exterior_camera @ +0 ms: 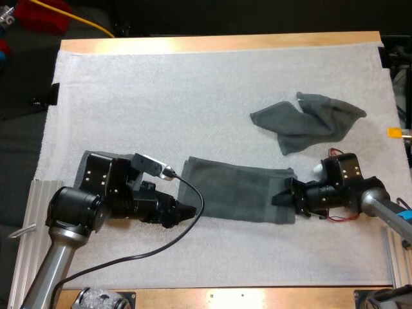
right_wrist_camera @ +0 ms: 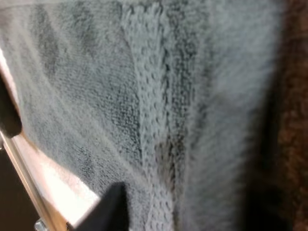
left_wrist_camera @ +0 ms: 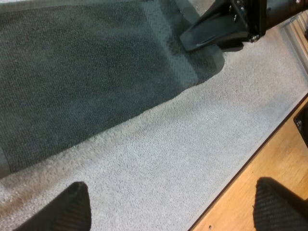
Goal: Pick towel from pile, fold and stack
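My left gripper [exterior_camera: 188,211] hangs at the left end of the flat towel [exterior_camera: 235,190]. Its black fingers [left_wrist_camera: 74,207] are spread wide over bare mat and pinch nothing. The towel is a long, dark grey-green rectangle lying flat. Its long axis runs side to side across the white mat [exterior_camera: 161,96], and its short ends point at the two grippers. Its cloth is a fine looped terry with a smoother woven hem band running along the right short edge. My right gripper [exterior_camera: 281,198] is at that right end, low over the hem by the near corner; whether it grips the cloth I cannot tell. The crumpled towel [exterior_camera: 309,122], of the same grey-green terry, sits beyond the flat towel's right end, close to it but apart. It is bunched into loose folds with one corner sticking up. The mat has a nubby white pile, and the pale wooden table [exterior_camera: 219,43] borders it.
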Tool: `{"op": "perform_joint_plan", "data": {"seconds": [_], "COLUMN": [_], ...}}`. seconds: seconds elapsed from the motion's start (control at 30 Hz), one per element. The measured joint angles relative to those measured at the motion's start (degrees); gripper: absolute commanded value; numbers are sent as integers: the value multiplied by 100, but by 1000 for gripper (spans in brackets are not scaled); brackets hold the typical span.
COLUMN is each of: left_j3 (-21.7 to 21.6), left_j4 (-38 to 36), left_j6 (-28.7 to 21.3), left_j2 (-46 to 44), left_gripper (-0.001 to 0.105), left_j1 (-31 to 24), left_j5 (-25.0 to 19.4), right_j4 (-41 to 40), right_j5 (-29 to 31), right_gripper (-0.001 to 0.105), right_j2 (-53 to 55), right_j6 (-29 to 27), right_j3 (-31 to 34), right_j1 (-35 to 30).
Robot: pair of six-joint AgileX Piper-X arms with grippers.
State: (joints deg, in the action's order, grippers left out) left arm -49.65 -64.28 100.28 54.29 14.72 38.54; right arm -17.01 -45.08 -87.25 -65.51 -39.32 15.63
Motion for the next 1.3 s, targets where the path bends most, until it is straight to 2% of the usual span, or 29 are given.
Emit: {"op": "perform_joint_plan", "data": {"seconds": [0.1,0.2,0.5,0.73,0.83,0.93,1.0,1.07,1.13,1.3], "left_j3": [0,0,0,0,0,0,0,0,0,0], "left_j4": [0,0,0,0,0,0,0,0,0,0], "left_j6": [0,0,0,0,0,0,0,0,0,0], "left_j2": [0,0,0,0,0,0,0,0,0,0], "left_gripper": [68,68,68,68,68,68,68,68,68,68], "left_j1": [0,0,0,0,0,0,0,0,0,0], "left_j5": [0,0,0,0,0,0,0,0,0,0], "right_j4": [0,-22,-160,-710,-756,-763,-763,-763,-737,-778], "right_j5": [131,375,848,1302,1319,1326,1330,1285,1233,1507], "right_gripper": [7,1,2,3,14,34,54,68,75,75], "right_j2": [0,46,441,441,441,441,441,453,489,713], "right_j6": [0,0,-194,-553,-574,-579,-579,-592,-626,-712], "right_j3": [0,0,0,0,0,0,0,0,-24,-32], "right_j1": [0,0,0,0,0,0,0,0,0,0]}}
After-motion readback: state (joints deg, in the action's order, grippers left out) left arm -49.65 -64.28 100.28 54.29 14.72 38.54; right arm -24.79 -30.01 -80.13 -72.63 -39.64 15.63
